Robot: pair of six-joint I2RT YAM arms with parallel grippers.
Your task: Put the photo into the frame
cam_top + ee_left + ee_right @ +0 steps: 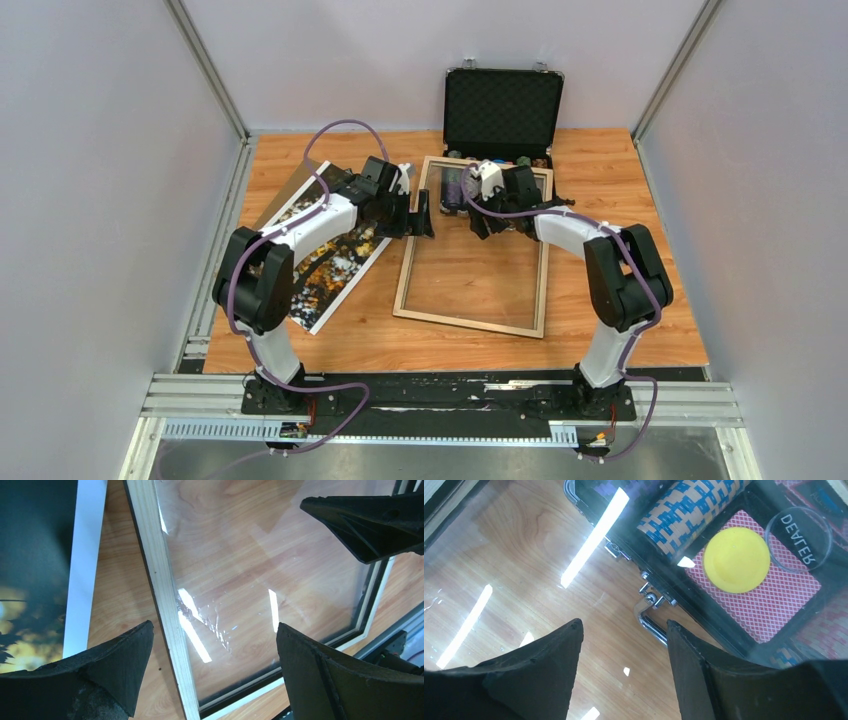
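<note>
The frame (403,290) lies light wood side up in the middle of the table, with a clear glossy sheet (480,270) inside it. The photo (330,255) lies picture side up to the left of the frame. My left gripper (425,215) is open and empty over the frame's left rail (162,595), with one finger on each side of it. The photo's white strip (82,565) shows to the left in that view. My right gripper (482,222) is open and empty above the clear sheet (524,580) near the frame's far end. One right finger (370,525) shows in the left wrist view.
A brown backing panel (285,190) lies under the photo's far edge. An open black chip case (503,105) stands at the back, and the frame's far end overlaps its front. Through the sheet I see chips (689,510), a yellow disc (736,560) and the case handle (649,617).
</note>
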